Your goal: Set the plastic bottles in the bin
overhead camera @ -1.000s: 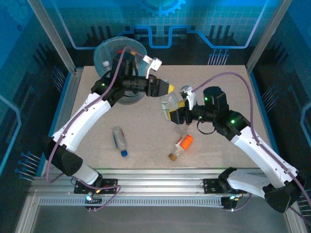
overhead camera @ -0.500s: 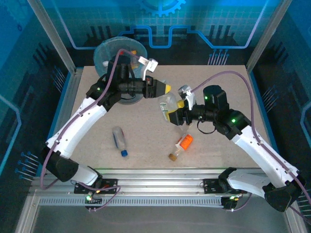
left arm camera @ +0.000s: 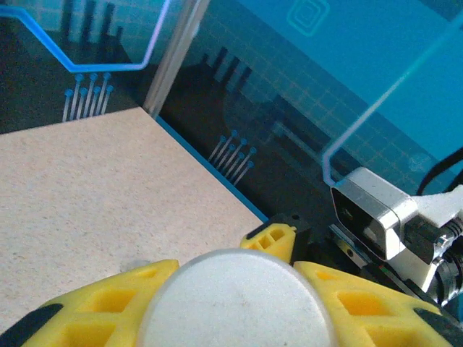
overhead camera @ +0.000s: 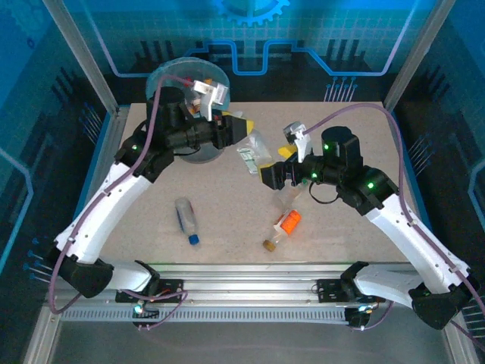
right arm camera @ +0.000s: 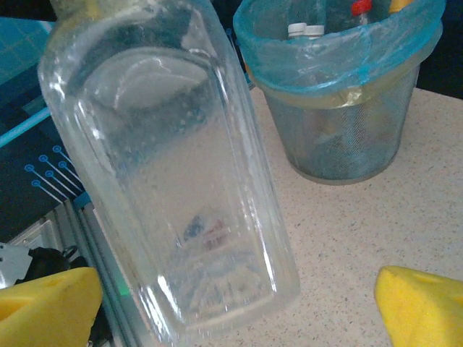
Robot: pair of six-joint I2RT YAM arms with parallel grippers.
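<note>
- The bin (overhead camera: 162, 76), lined in pale blue, stands at the far left corner of the table (overhead camera: 227, 212). The right wrist view shows capped bottles (right arm camera: 304, 30) already inside it.
- The left gripper (overhead camera: 244, 130) sits just right of the bin, at its near side. Its yellow fingers are clamped on one end of a clear bottle (overhead camera: 254, 152), and in the left wrist view that round pale end fills the gap between them.
- The clear bottle points away from the bin, toward the right, and is lifted off the table.
- The right gripper (overhead camera: 274, 165) is further right of the bin, at the bottle's other end. Its jaws are spread wide, with a yellow finger on either side of the bottle and neither pressing it.
- A blue-capped bottle (overhead camera: 186, 218) lies on the table well nearer than the bin.
- An orange-labelled bottle (overhead camera: 285, 226) lies on the table nearer than the bin and far to its right.
</note>
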